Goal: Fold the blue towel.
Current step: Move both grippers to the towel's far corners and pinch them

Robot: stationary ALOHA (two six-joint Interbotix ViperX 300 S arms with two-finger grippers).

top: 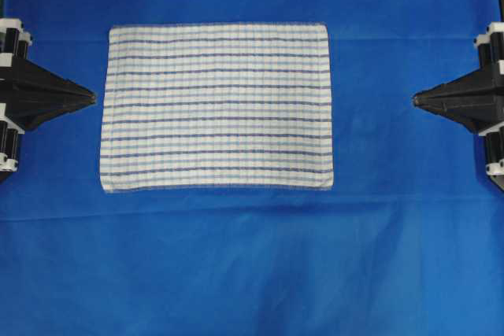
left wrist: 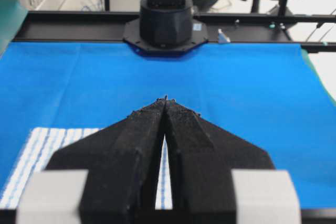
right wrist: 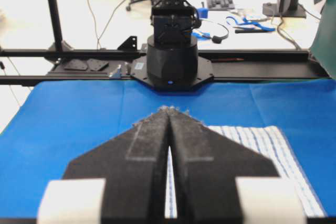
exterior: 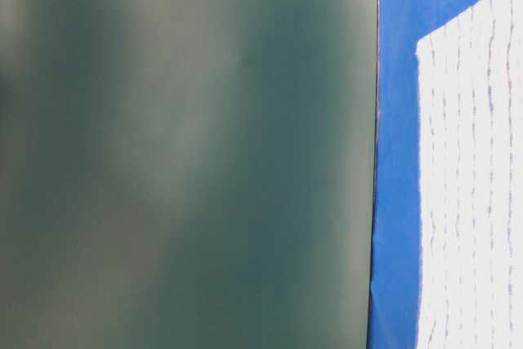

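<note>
The towel [top: 216, 108] lies flat and unfolded; no fold is made yet. The left claw [top: 93, 98] and right claw [top: 416, 100] are pressed together, empty, at its sides.

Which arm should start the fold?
Left, probably. The left gripper sits right at the towel edge, while the right gripper is separated from it by bare blue cloth. Both are shut.

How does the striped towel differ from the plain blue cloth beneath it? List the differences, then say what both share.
The blue towel is white with thin blue stripes in a faint check; the plain blue cloth is one solid blue. The towel is far smaller and lies on top, while the cloth covers the whole table beneath it. The towel's edges are all in view; the cloth runs beyond the overhead view. Both lie spread out, unfolded, and neither pincer touches them.
</note>
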